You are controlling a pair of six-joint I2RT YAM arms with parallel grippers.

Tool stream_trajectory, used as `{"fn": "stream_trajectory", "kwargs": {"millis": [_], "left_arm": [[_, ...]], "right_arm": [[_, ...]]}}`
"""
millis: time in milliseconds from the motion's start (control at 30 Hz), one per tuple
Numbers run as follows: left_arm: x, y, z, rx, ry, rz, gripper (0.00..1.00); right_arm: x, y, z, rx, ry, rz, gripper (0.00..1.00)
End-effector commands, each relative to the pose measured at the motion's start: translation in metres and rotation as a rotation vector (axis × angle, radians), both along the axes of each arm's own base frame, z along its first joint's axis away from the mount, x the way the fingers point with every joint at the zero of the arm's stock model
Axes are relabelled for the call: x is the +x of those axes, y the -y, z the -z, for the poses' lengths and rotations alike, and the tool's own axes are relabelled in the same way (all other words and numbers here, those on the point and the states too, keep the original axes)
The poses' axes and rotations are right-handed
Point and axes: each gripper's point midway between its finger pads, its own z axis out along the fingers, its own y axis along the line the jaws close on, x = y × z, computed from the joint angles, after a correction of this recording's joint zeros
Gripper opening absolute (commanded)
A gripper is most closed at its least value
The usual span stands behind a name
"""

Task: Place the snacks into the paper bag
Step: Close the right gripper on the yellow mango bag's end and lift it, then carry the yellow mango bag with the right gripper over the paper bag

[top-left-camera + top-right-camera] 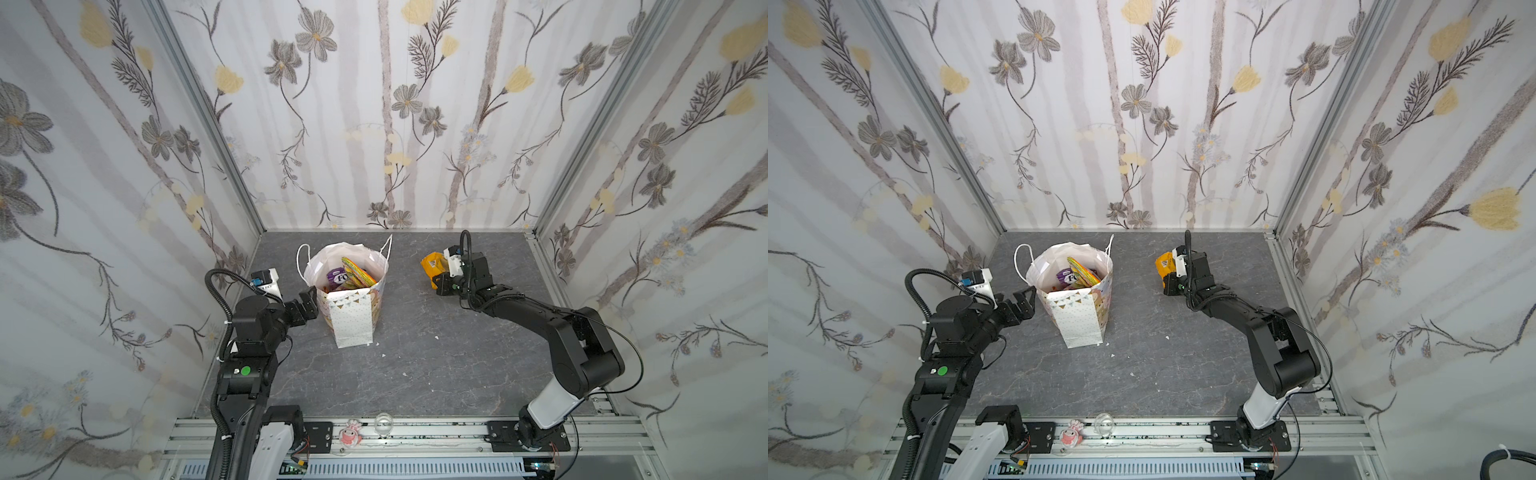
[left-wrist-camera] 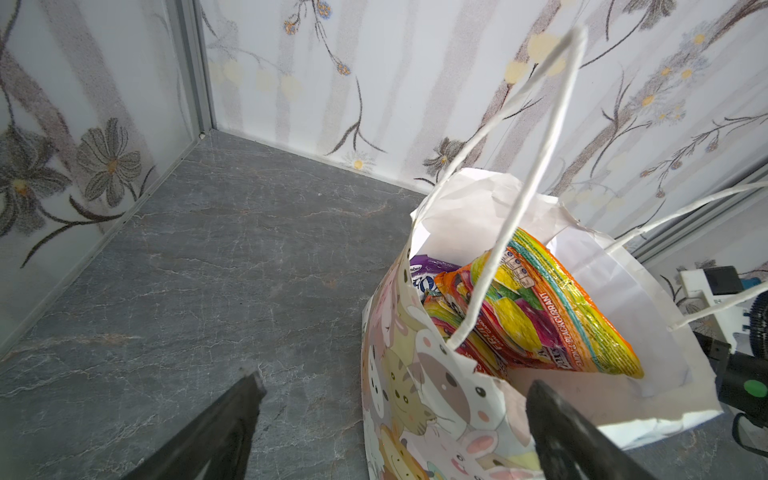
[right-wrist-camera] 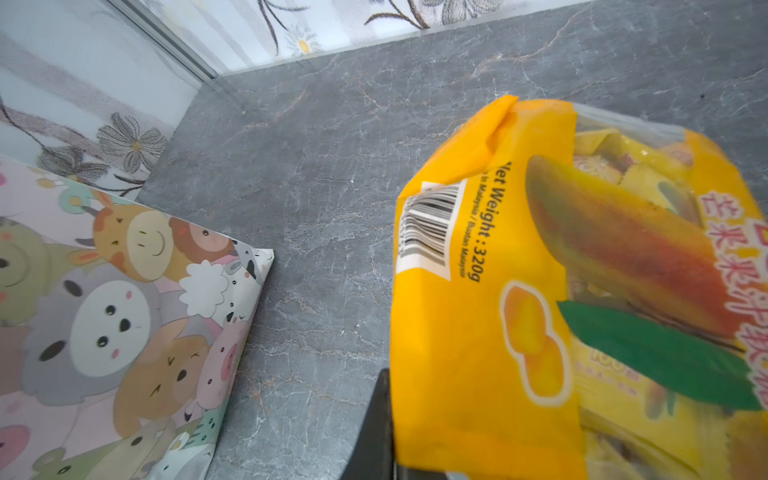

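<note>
Top views both show us the paper bag (image 1: 353,320) standing upright on the grey table (image 1: 415,365), directly ahead of the left gripper (image 1: 310,300). Its jaws are spread, and the bag's near edge sits just at their tips; we cannot tell whether they touch the paper. In the bag's open mouth we see a purple packet (image 1: 334,275) and orange packets (image 1: 358,272) standing on edge. Well away from the bag, the right gripper (image 1: 437,277) is pinched onto a yellow packet (image 1: 431,262), which sticks out beyond its tips. We cannot tell whether that packet rests on the table.

Left wrist view: the left gripper (image 2: 395,380) is wide apart, with the bag's (image 2: 415,395) corner between its two fingers. One finger hangs over bare table (image 2: 208,270) and the other sits before the bag's mouth. White cord handles (image 2: 536,166) rise ahead of the tool. The purple packet (image 2: 432,270) and orange packets (image 2: 561,320) stand inside.

Right wrist view: the yellow packet (image 3: 519,311) fills the space just ahead of the tool. One dark finger (image 3: 374,428) lies against its side, and the other is hidden behind it. Off to one side of this gripper is the bag (image 3: 124,311), printed with cartoon animals. It stands apart from the packet, with bare table (image 3: 324,166) between them.
</note>
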Motion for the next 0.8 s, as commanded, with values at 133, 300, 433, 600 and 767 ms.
{"fn": "stream_trajectory", "kwargs": {"millis": [133, 300, 433, 600, 767], "left_arm": [[0.002, 0.002, -0.007, -0.001, 0.029, 0.011, 1.00], [0.002, 0.002, -0.008, -0.001, 0.032, 0.012, 1.00], [0.002, 0.002, -0.007, -0.002, 0.030, 0.013, 1.00], [0.002, 0.002, -0.008, -0.002, 0.032, 0.012, 1.00], [0.002, 0.002, -0.007, -0.002, 0.031, 0.012, 1.00]], "right_arm": [[-0.004, -0.010, -0.057, 0.087, 0.136, -0.049, 0.00], [-0.011, -0.009, -0.081, 0.091, 0.187, -0.049, 0.00], [-0.019, -0.010, -0.100, 0.101, 0.223, -0.055, 0.00], [-0.031, -0.018, -0.121, 0.075, 0.261, -0.075, 0.00], [-0.046, -0.026, -0.151, 0.051, 0.328, -0.090, 0.00]]}}
